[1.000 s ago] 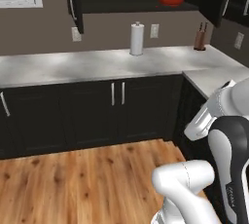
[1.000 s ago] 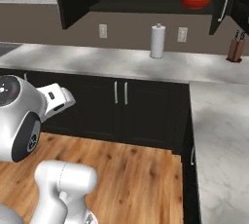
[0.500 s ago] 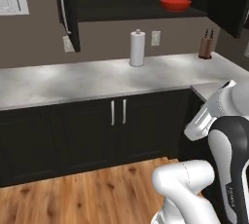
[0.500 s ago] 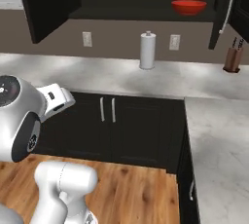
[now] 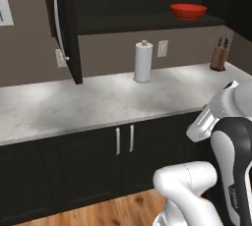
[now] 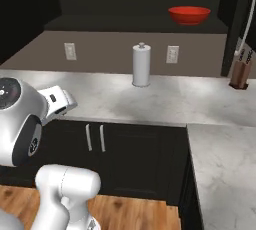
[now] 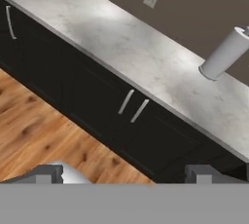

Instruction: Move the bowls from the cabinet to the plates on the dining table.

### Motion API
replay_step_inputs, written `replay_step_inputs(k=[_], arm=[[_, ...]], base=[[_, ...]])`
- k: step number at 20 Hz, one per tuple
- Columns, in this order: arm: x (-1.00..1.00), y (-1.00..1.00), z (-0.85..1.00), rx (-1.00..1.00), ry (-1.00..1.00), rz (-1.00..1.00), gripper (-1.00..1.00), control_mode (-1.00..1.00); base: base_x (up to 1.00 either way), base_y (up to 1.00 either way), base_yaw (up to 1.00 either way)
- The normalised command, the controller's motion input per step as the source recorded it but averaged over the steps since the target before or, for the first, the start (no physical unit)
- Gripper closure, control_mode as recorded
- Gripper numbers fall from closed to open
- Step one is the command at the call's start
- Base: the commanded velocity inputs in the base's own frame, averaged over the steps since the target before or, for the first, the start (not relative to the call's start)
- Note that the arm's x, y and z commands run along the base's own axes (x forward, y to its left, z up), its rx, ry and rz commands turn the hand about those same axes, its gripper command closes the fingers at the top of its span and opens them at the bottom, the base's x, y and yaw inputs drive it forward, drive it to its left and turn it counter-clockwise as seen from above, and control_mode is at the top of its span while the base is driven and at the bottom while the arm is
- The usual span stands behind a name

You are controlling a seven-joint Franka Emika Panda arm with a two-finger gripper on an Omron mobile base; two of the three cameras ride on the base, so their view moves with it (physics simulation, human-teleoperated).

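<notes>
Spread wide and holding nothing, the two-finger claw (image 7: 124,172) faces the marble counter (image 7: 146,57). Above that counter, the near-black wall cabinet (image 5: 138,4) stands open with the glossy red bowl (image 5: 188,11) on its shelf: probably light, rigid, slippery; best pinched at the rim.
</notes>
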Motion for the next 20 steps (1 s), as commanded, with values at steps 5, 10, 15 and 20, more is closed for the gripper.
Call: replay_step_inputs(k=[5, 10, 15, 20], arm=[[0.00, 0.00, 0.00, 0.00, 0.00, 0.00, -1.00, 1.00], [0.00, 0.00, 0.00, 0.00, 0.00, 0.00, -1.00, 1.00], [0.00, 0.00, 0.00, 0.00, 0.00, 0.00, -1.00, 1.00], [0.00, 0.00, 0.00, 0.00, 0.00, 0.00, -1.00, 1.00]], base=[[0.63, 0.00, -0.20], [0.36, -0.03, -0.13], [0.73, -0.51, 0.00], [1.00, -0.42, 0.00]])
